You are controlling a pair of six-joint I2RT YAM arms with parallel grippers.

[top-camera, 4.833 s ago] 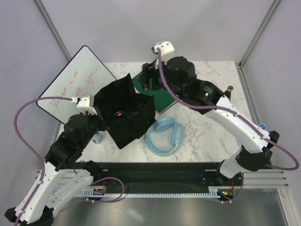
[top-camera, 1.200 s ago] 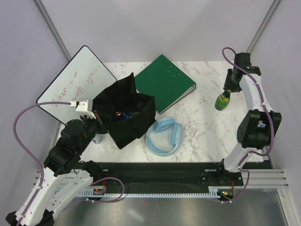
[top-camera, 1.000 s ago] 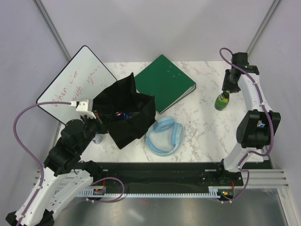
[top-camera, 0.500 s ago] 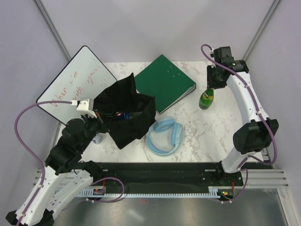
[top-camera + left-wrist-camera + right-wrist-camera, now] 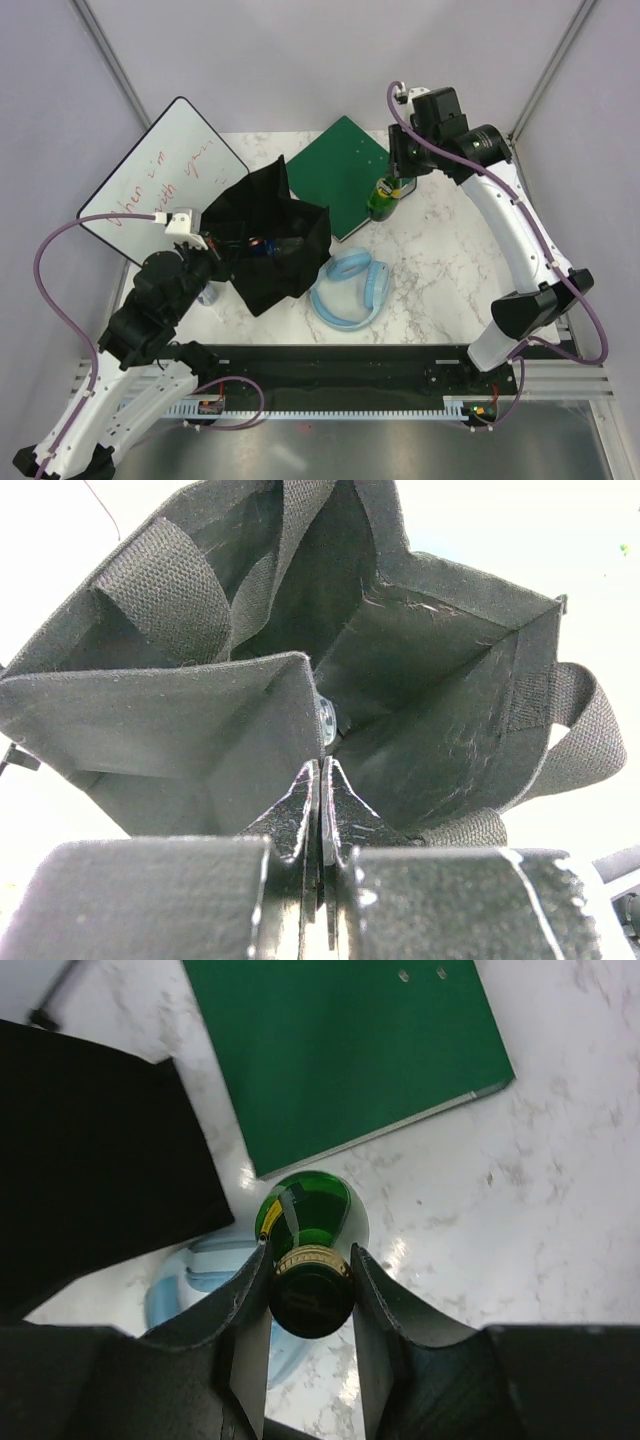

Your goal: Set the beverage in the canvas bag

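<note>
- Right gripper (image 5: 398, 182) is closed partway on the neck of the beverage bottle (image 5: 383, 198). In the right wrist view its fingers (image 5: 250, 1290) sit on either side, just under the dark cap.
- The bottle hangs tilted below the gripper, off the counter (image 5: 440, 270). In the top view it lies over the near right edge of the green binder (image 5: 335, 178).
- Canvas bag (image 5: 268, 240) stands open-mouthed to the bottle's left, apart from it. The blue headphones (image 5: 350, 288) lie just in front of the bag.
- Left gripper (image 5: 320, 776) is pinched fully closed on the bag's near wall, at the rim.
- A whiteboard (image 5: 160, 180) leans at far left.
</note>
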